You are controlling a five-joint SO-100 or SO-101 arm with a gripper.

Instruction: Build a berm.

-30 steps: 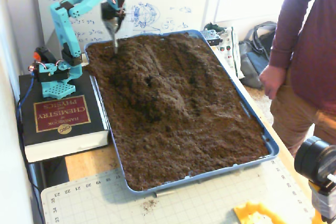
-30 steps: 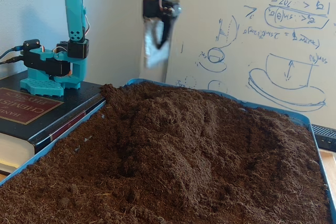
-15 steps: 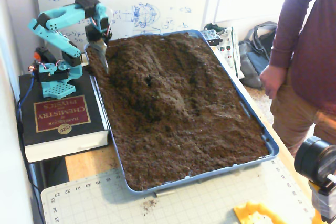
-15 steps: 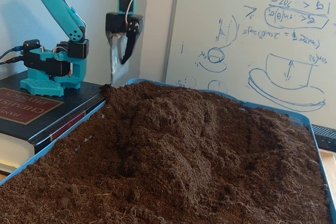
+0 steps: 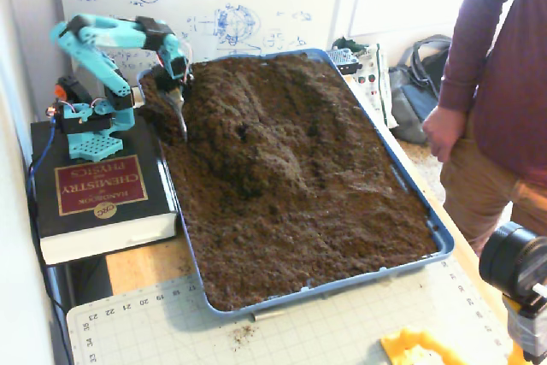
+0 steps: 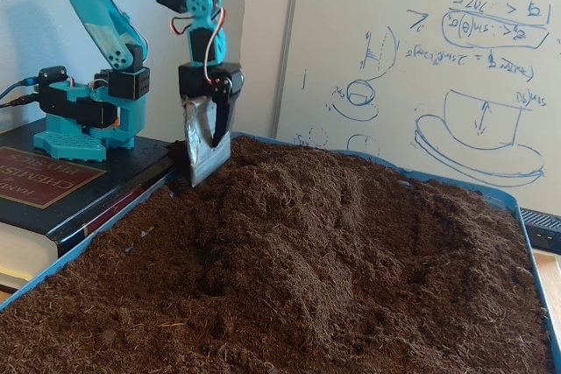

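The berm [image 5: 275,113] is a raised ridge of crumbly dark brown soil running down the middle of the blue tray [image 5: 344,287]; in the low fixed view the berm [image 6: 307,216] rises as a broad hump. A darker hollow [image 5: 244,168] lies on its left flank. My gripper [image 5: 180,119], on the teal arm, carries a flat metal blade and points down at the soil near the tray's back left corner. In the low fixed view the gripper [image 6: 206,159] looks shut, blade tip touching the soil at the hump's left foot.
The arm's base stands on a thick black book [image 5: 94,198] left of the tray. A person [image 5: 500,83] stands at the right. A whiteboard [image 6: 421,59] is behind. A cutting mat [image 5: 325,331], a yellow object [image 5: 419,350] and a camera [image 5: 513,267] lie in front.
The arm has folded back and dropped. The blade moved from high over the tray's back corner toward the left edge and down onto the soil.
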